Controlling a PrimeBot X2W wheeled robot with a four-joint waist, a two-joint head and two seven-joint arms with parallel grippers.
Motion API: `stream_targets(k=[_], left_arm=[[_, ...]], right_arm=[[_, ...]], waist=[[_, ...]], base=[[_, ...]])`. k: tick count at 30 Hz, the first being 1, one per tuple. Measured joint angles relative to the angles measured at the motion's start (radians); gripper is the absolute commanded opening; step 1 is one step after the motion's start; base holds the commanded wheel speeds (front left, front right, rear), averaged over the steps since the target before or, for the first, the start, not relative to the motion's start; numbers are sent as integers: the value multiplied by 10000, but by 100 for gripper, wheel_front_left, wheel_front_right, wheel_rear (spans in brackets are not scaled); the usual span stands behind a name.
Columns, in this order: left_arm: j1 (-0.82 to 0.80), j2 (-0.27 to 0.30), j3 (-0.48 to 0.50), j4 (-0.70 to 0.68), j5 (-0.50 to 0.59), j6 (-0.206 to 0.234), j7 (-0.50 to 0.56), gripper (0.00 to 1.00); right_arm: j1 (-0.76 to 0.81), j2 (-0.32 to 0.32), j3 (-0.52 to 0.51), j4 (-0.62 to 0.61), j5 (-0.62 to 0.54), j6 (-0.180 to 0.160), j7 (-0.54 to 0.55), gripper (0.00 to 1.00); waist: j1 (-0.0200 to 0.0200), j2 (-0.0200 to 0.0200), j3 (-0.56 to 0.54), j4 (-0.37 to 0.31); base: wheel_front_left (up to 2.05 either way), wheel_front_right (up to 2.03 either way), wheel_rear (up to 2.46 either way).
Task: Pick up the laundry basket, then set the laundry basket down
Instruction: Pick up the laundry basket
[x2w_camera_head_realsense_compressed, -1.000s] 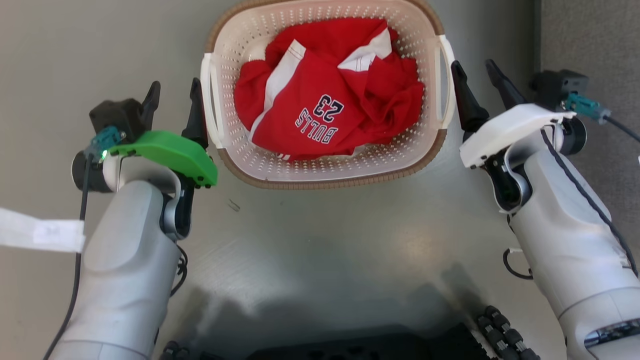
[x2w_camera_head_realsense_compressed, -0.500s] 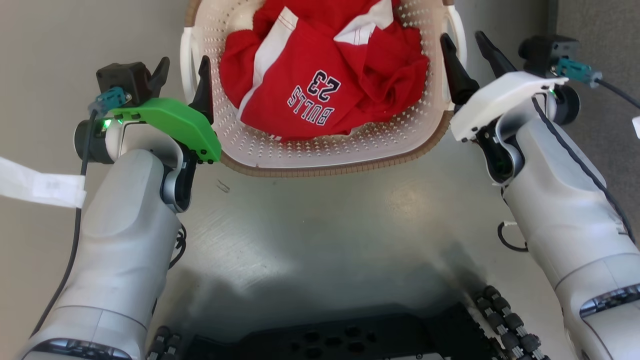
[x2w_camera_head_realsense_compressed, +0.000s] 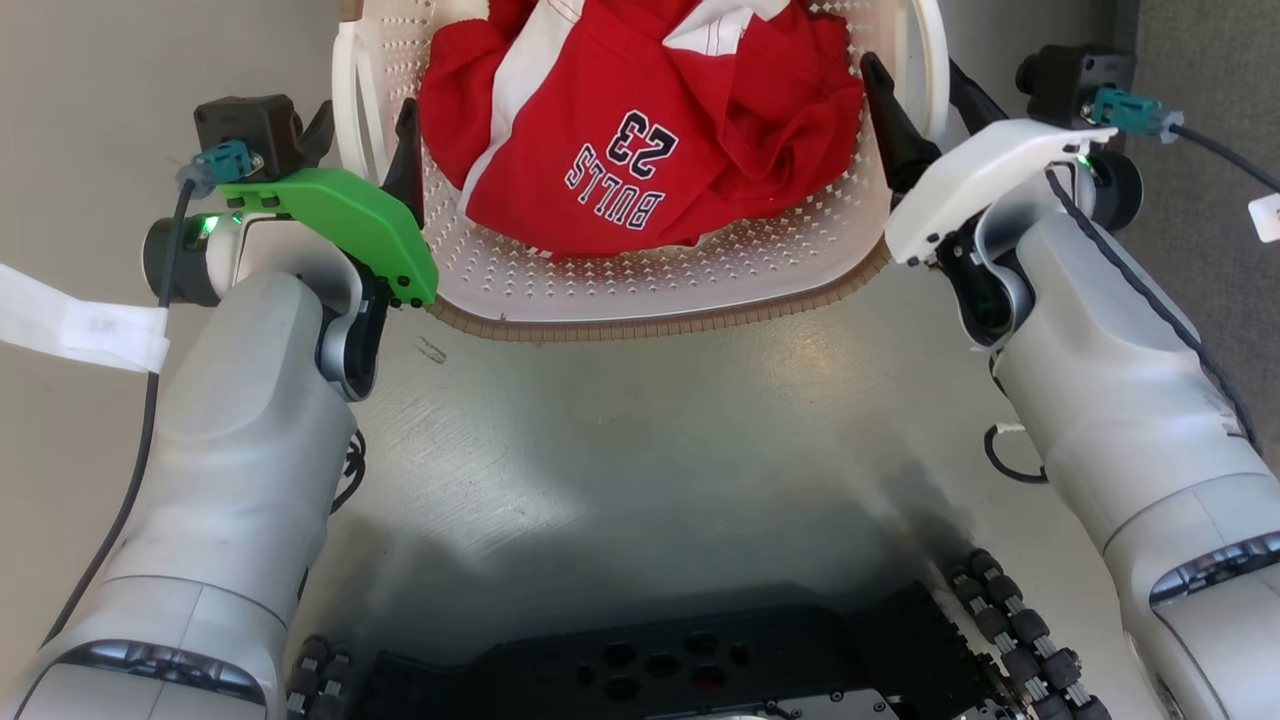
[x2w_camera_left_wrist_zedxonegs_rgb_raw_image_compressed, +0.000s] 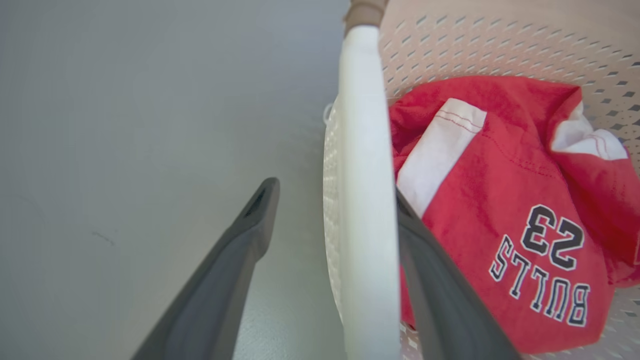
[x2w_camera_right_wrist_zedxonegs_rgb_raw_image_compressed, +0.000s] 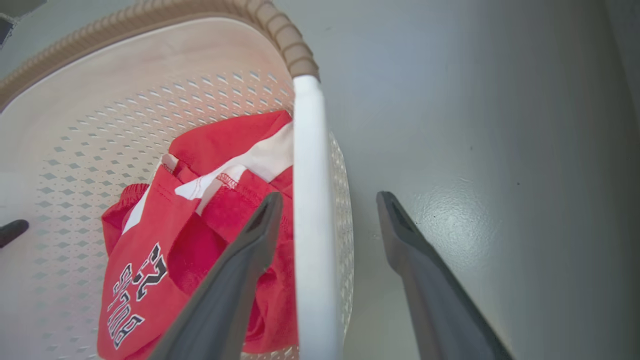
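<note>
Laundry basket (x2w_camera_head_realsense_compressed: 700, 288), one, holding one red jersey (x2w_camera_head_realsense_compressed: 640, 130)

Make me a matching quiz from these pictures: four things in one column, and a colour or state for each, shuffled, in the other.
Column one:
1 left claw
2 right claw
3 shirt
4 laundry basket

Column two:
A cream, with a brown rim
B open, white cover behind it
C red, crumpled inside the laundry basket
D open, green cover behind it

Pairs: 1-D, 2-B, 3-C, 4-A.
</note>
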Motion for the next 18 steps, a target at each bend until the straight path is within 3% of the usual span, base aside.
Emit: stream_targets(k=[2, 3, 4, 5, 6, 18], left_arm=[[-35, 0, -40, 105, -6, 0, 0, 96], [-58, 0, -54, 196, -46, 0, 0, 81], [-88, 0, -69, 272, -92, -2, 0, 50], [-118, 0, -94, 303, -105, -29, 0, 50], [-168, -23, -136, 318, -128, -73, 0, 0], [-420, -111, -556, 794, -443, -159, -201, 0]], right_arm=[[-86, 10, 67, 56, 77, 0, 0, 48], [-124, 12, 109, 107, 121, 0, 0, 40], [-165, 12, 151, 167, 207, 0, 2, 16], [-196, 10, 196, 207, 293, 0, 2, 0], [-210, 12, 247, 238, 370, 2, 2, 0], [-352, 96, 704, 629, 681, 8, 0, 0]], waist=[[0, 0, 21, 9], [0, 0, 29, 13], [0, 0, 35, 16], [0, 0, 39, 19], [0, 0, 41, 21], [0, 0, -183, 24]], base=[[0, 0, 0], [0, 0, 0], [0, 0, 0], [0, 0, 0], [0, 0, 0], [0, 0, 0]])
